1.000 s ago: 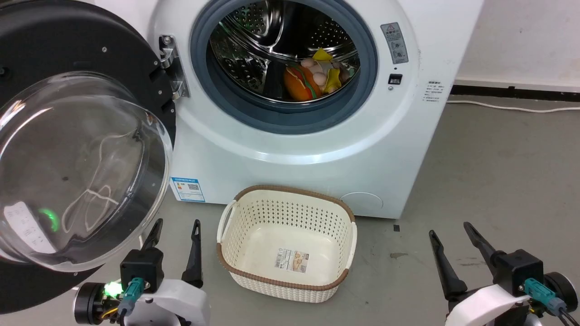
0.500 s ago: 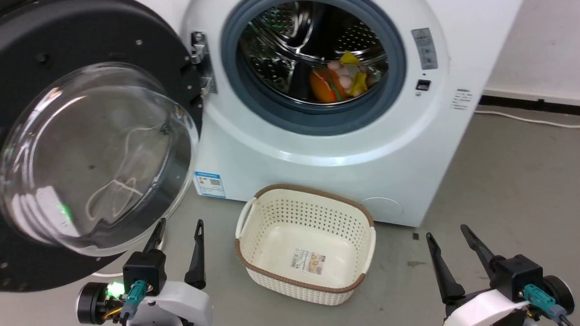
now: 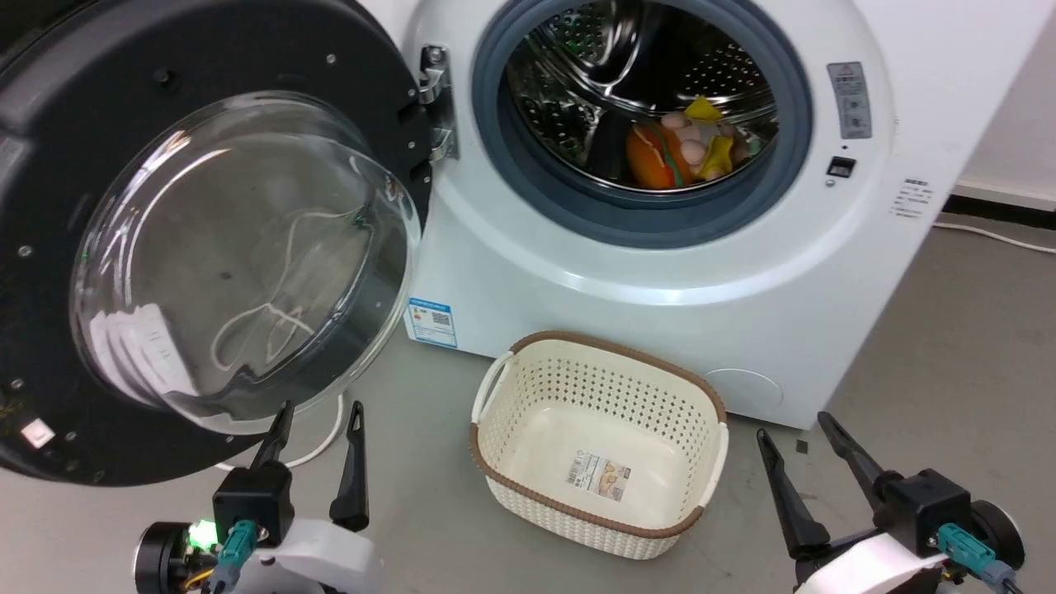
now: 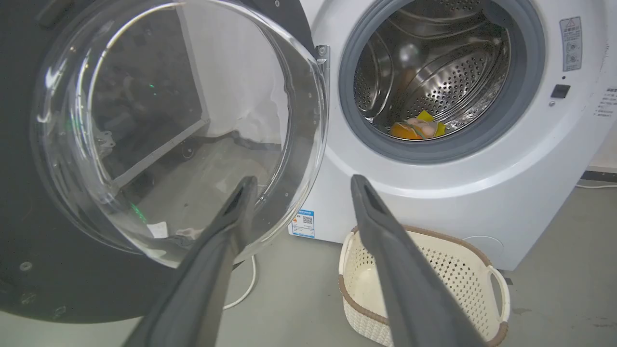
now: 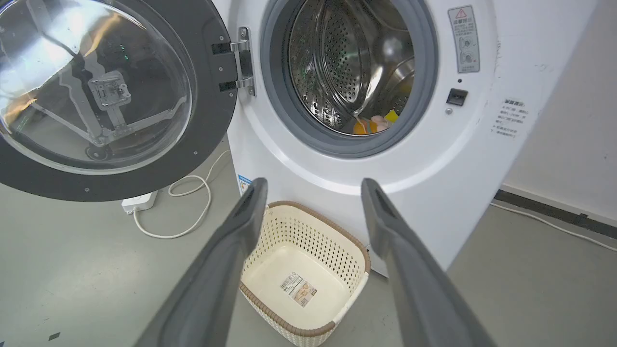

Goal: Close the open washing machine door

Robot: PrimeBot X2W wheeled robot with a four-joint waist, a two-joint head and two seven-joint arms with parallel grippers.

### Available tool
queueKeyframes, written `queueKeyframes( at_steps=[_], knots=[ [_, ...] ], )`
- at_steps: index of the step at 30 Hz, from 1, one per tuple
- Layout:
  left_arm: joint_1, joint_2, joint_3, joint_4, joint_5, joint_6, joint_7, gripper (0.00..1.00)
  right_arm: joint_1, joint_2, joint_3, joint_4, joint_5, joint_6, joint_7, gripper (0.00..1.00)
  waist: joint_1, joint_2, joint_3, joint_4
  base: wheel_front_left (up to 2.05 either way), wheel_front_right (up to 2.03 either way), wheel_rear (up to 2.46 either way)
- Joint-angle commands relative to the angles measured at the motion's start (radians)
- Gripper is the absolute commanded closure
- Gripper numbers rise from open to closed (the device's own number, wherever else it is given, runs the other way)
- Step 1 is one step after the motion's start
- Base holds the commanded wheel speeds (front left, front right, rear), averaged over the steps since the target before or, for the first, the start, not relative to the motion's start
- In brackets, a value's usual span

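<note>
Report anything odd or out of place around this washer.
The washing machine door hangs wide open, and the drum holds toy food, not laundry. A white cable trails loose on the floor under the door. Nothing looks spilled or broken.

The washing machine door (image 3: pixel 239 256) hangs just ahead of the left gripper (image 3: pixel 322 406). Right of it stands the washing machine (image 3: pixel 660 280), the basket (image 3: pixel 569 507) before it, ahead-left of the right gripper (image 3: pixel 792 424).

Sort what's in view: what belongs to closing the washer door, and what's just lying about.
Belongs to the job:
washing machine door, wide open
washing machine
left gripper, open, nearest the door

Lying about:
empty basket
toys inside the machine
white cable
</note>
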Motion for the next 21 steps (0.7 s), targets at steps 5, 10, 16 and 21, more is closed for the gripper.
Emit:
queueKeyframes(
  at_steps=[5, 10, 16, 21],
  knots=[
    [0.031, 0.001, 0.008, -0.015, -0.011, 0.015, -0.02, 0.0, -0.022, -0.018, 0.028, 0.02, 0.019, 0.0, -0.019, 0.0, 0.0, 0.0, 0.007, 0.03, 0.0, 0.0, 0.0],
    [0.044, 0.001, 0.013, -0.025, -0.015, 0.022, -0.03, 0.0, -0.034, -0.026, 0.053, 0.034, 0.029, 0.0, -0.03, 0.0, 0.0, 0.0, 0.009, 0.052, 0.0, 0.0, 0.0],
    [0.053, 0.0, 0.019, -0.032, -0.019, 0.025, -0.043, 0.0, -0.043, -0.035, 0.078, 0.045, 0.043, 0.0, -0.042, 0.0, 0.0, 0.0, 0.008, 0.076, 0.0, 0.0, 0.0],
    [0.054, 0.0, 0.022, -0.035, -0.019, 0.025, -0.053, 0.0, -0.044, -0.039, 0.095, 0.051, 0.051, 0.0, -0.053, 0.0, 0.0, 0.0, 0.007, 0.096, 0.0, 0.0, 0.0]
  ],
)
